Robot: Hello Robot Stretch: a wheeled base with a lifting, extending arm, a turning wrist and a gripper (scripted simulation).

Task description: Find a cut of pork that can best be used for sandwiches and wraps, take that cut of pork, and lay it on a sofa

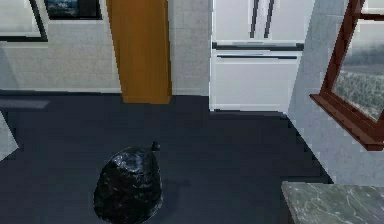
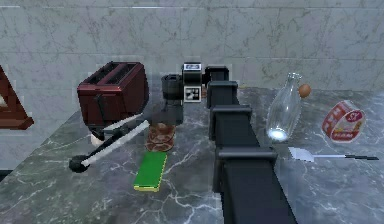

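Note:
A round brown and reddish thing (image 2: 160, 134) lies on the grey marbled countertop (image 2: 60, 195), in front of a dark red toaster (image 2: 113, 90). My arm, a dark bar (image 2: 240, 160), reaches out across the counter to two white marker squares (image 2: 191, 87). Left of them is the gripper (image 2: 163, 117), right by the brown thing and next to the toaster. With that thing lying on the counter at its far end, I cannot tell whether the gripper holds anything. A red and white rounded item (image 2: 345, 122) sits at the counter's right.
On the counter lie a green flat piece (image 2: 152, 171), a white-handled utensil with a black end (image 2: 105, 150), a glass bottle (image 2: 283, 107) and a spatula (image 2: 330, 155). Ahead are dark floor, a black bag (image 1: 130, 185), an orange door (image 1: 140, 50), a white fridge (image 1: 255, 55) and a window (image 1: 360, 70).

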